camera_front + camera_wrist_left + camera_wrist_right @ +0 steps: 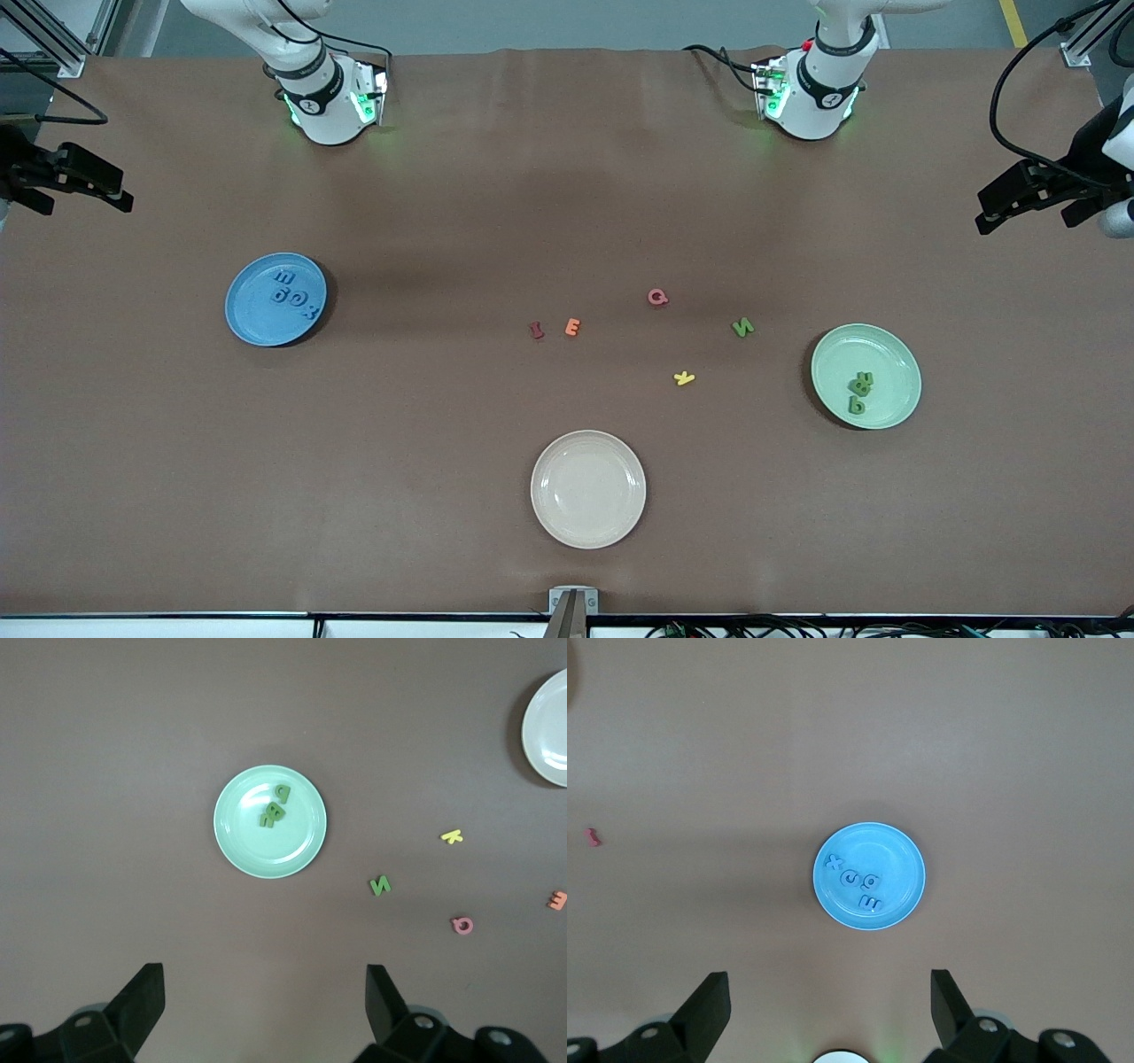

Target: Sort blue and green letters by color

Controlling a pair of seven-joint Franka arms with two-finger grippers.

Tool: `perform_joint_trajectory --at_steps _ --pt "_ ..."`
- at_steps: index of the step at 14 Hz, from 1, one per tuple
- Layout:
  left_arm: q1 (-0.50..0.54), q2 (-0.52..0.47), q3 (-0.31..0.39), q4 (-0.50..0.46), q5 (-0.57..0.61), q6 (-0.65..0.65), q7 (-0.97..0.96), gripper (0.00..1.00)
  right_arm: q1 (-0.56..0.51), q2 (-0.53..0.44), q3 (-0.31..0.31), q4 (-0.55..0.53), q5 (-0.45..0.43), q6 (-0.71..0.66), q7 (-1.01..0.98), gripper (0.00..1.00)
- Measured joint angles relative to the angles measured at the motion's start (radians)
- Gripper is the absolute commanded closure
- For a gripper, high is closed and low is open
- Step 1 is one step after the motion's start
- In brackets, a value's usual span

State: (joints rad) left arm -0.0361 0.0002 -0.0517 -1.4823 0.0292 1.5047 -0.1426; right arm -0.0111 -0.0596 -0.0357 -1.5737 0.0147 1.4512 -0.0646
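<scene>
Four medium-blue foam letters [293, 295] lie on the round blue plate [257, 323], three olive-green letters [859, 391] on the pale green plate [895, 354], one green N [742, 327] on the brown desk, while left tool [266, 1010] and right tool [830, 1014] hover wide open, empty

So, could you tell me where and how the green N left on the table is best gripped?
The green N lies flat on the bare table, apart from the pink letter and yellow letter. Probably best to come straight down with the left end effector, open now, and pinch across its outer edges.
</scene>
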Motion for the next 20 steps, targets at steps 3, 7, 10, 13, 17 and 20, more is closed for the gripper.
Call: perform_joint_trajectory --at_steps 3,7,10,13,17,20 --pt "0.000 0.000 0.000 -0.002 -0.001 -0.005 0.000 0.00 0.000 0.000 0.000 0.000 0.001 0.003 0.000 0.00" --pt "-0.001 0.000 -0.009 -0.018 -0.001 -0.004 0.000 0.00 0.000 -0.001 0.000 0.000 0.001 0.006 0.000 0.00" --pt "-0.002 0.002 -0.031 -0.092 -0.002 0.082 0.000 0.00 0.000 -0.002 0.000 0.000 0.001 0.006 0.000 0.00" --pt "-0.003 0.020 -0.071 -0.229 -0.002 0.252 -0.007 0.00 0.000 -0.006 0.000 -0.001 0.001 0.006 0.000 0.00" --pt "-0.004 0.086 -0.148 -0.376 -0.003 0.440 -0.165 0.00 -0.017 -0.014 -0.002 -0.003 -0.001 0.005 0.000 0.00" --pt "-0.008 0.144 -0.203 -0.463 -0.003 0.584 -0.286 0.00 -0.030 -0.015 -0.002 -0.004 -0.001 0.005 -0.001 0.00"
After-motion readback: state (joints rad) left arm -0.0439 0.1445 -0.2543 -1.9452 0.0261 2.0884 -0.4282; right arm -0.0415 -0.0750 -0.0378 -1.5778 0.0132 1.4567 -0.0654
